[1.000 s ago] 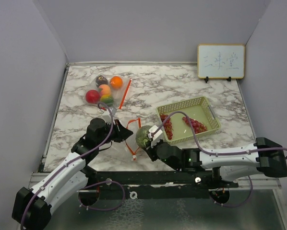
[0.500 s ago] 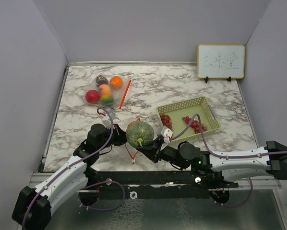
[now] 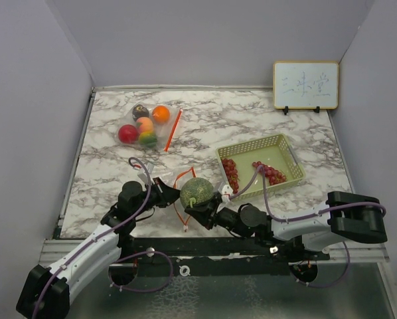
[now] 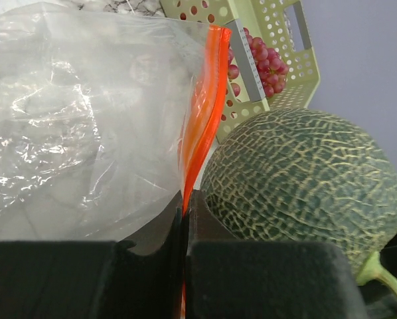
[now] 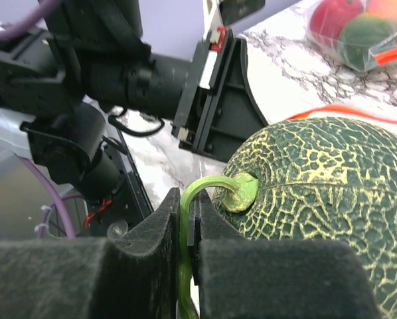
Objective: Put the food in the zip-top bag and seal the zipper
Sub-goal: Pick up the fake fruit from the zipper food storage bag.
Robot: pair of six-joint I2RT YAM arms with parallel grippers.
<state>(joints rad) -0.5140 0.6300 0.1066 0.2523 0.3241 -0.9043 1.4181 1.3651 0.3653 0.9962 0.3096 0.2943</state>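
Note:
My right gripper [image 3: 200, 210] is shut on the green stem [image 5: 185, 206] of the netted melon [image 3: 197, 191] and holds it beside the mouth of a clear zip-top bag [image 4: 85, 119]. My left gripper [image 3: 164, 191] is shut on that bag's orange zipper edge [image 4: 202, 106], with the melon [image 4: 298, 173] just to its right. The red apple [image 3: 127, 133], orange [image 3: 160, 113], dark purple fruit [image 3: 140, 111] and peach fruit [image 3: 144, 124] lie in a second clear bag at the back left. Red grapes [image 3: 232, 174] lie in the basket.
The pale green mesh basket [image 3: 290, 154] stands right of centre, more grapes [image 3: 271, 173] inside. A small whiteboard [image 3: 305, 85] leans on the back wall at the right. Grey walls close the left, back and right sides.
The right gripper lifted the melon by its stem off the table, then brought it slightly down and right beside the bag's mouth. The left gripper shifted a little nearer with the zipper.

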